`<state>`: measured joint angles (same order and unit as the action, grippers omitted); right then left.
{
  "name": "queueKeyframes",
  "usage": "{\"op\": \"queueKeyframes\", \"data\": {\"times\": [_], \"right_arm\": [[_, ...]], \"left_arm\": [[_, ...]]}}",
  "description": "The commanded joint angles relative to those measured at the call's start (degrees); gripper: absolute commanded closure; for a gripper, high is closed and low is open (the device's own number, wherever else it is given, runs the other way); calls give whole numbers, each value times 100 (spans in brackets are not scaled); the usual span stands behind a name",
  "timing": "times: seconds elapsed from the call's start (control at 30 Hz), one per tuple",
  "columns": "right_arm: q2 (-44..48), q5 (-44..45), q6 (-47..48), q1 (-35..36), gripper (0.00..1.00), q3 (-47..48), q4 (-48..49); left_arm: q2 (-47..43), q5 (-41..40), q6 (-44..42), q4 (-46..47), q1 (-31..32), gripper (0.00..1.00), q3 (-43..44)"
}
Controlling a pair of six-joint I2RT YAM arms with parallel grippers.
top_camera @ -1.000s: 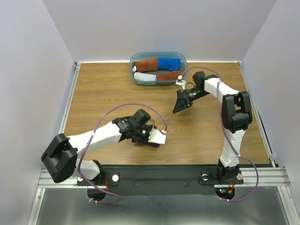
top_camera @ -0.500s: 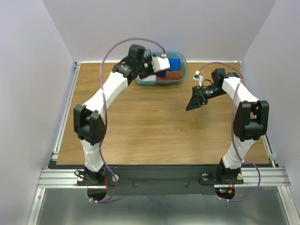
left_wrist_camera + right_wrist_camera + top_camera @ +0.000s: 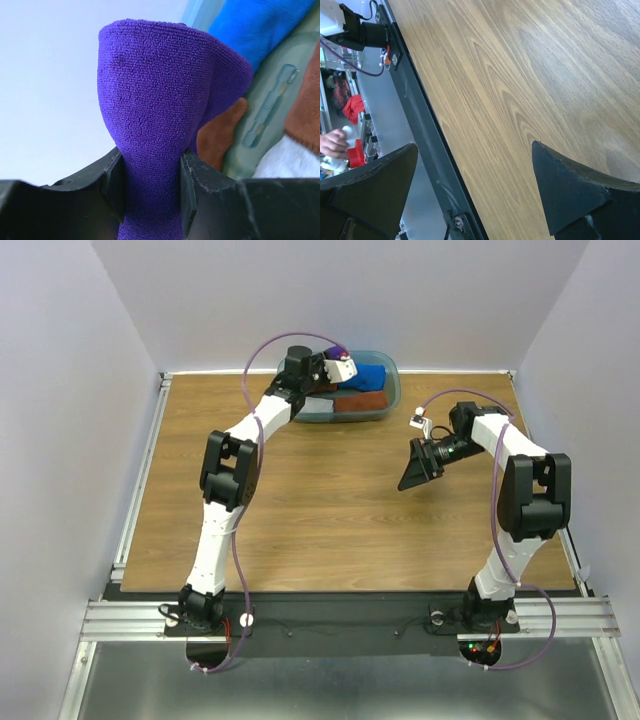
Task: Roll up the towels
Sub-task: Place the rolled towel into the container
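Top external view, far edge of the wooden table (image 3: 300, 510): a teal-grey tub (image 3: 393, 390) holding a blue towel (image 3: 366, 375) at its far right, a rust-brown towel (image 3: 360, 403) nearer, and a pale grey towel (image 3: 312, 410) at the near left. Left arm stretched long from its near-left base up to the tub, with the left gripper (image 3: 336, 358) above the tub's far left part. Pinched tight on a purple towel (image 3: 160, 110), bunched and bulging out past the fingertips in the left wrist view, with blue, brown and pale cloth in the tub behind it. On the right, arm folded at the elbow, with the right gripper (image 3: 417, 467) hanging above bare wood right of middle, well apart from the tub. Fingers spread wide in the right wrist view, nothing between them.
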<state>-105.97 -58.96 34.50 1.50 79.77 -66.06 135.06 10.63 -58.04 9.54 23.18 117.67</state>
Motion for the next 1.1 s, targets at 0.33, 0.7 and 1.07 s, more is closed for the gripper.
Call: {"op": "queueKeyframes", "data": {"times": [0.33,0.7,1.07], "right_arm": [[-125,-107,259,-88,0,13,-82],[-213,-133,276,-88,0,-58,-91],[-292,-186,250,-88,0,13,-117]], "left_arm": [[310,1072,-945,164,55,100,-16],[916,1205,-1288,-1173,55,100,854],[1127,1108,-1930,-1253,55,93,740]]}}
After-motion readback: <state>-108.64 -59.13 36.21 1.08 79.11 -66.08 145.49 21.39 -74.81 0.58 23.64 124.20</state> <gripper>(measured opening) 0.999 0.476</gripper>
